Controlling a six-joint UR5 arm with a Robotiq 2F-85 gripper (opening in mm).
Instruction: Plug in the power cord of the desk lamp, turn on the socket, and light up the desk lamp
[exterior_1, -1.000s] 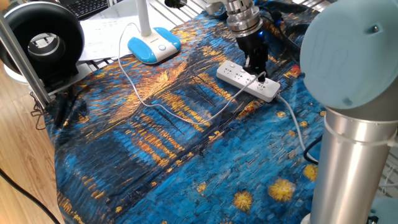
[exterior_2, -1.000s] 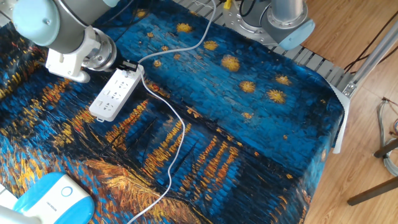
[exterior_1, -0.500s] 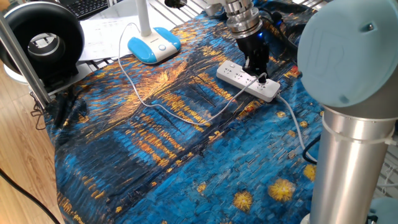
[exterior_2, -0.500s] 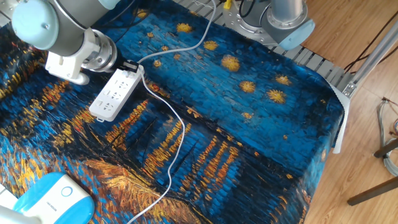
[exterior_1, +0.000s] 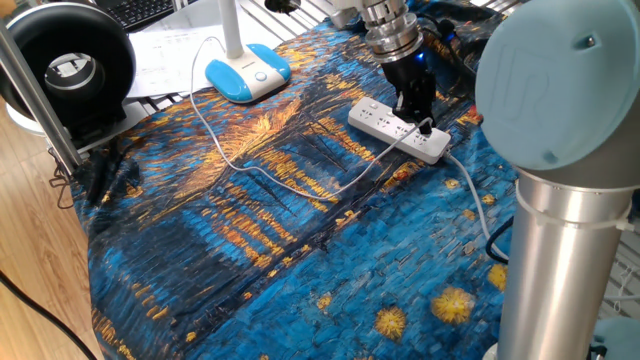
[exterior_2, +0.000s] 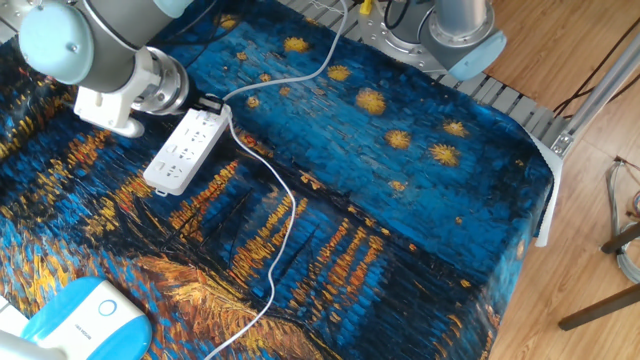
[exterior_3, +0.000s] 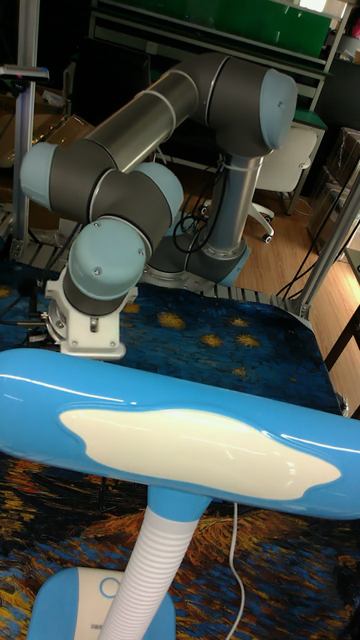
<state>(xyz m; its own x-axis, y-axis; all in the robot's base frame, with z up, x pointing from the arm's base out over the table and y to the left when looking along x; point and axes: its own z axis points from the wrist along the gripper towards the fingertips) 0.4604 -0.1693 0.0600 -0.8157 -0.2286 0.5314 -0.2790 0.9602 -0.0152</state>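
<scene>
So the hand (exterior_1: 420, 118) is parked right over the far end of the socket (exterior_1: 398, 129); whether its fingers are apart or clamped on the plug can't be told. The plugging-in step looks to be in hand, and a straight push down, then a press on a switch, is probably called for next. The socket is a long hard white bar. From it the thin limp power cord (exterior_1: 300, 185) snakes off toward 10 o'clock to the glossy blue-and-white desk lamp (exterior_1: 247, 72), all laid on a wrinkly painted cloth over the surface (exterior_1: 250, 260).
</scene>
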